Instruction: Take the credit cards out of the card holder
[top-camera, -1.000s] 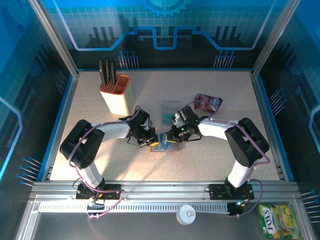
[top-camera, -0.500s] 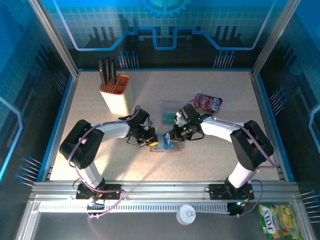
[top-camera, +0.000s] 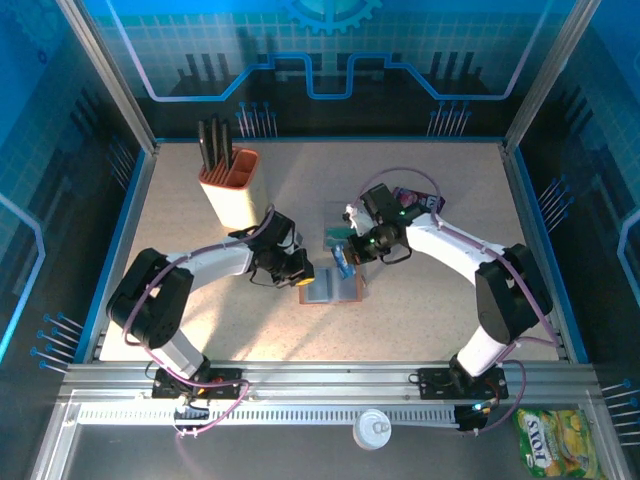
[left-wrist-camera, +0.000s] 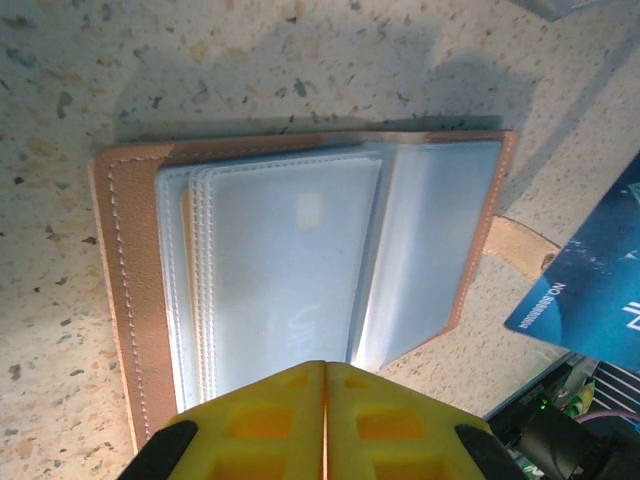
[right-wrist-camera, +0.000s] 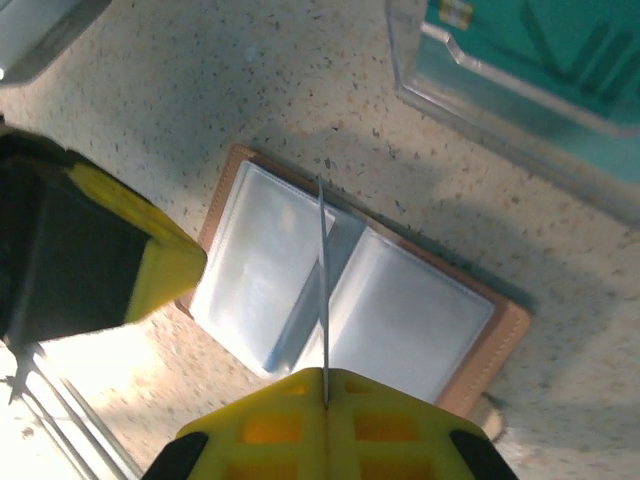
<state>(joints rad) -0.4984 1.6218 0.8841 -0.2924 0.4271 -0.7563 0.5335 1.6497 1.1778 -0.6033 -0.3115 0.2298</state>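
The right gripper (right-wrist-camera: 325, 385) clasped a blue credit card (left-wrist-camera: 585, 290) edge-on, pointing straight out from its jaws above the open card holder (left-wrist-camera: 290, 270), which lay flat just ahead of the left gripper (left-wrist-camera: 325, 375), whose jaws were pressed together, its long axis crosswise to them.

Cannot read the print on the blue card (left-wrist-camera: 590, 280), cropped at the left wrist view's right border. Cannot see the near edge of the card holder (left-wrist-camera: 300, 270) behind the left pincer (left-wrist-camera: 324, 375). Cropped too, from the right wrist: the clear case (right-wrist-camera: 520, 120).
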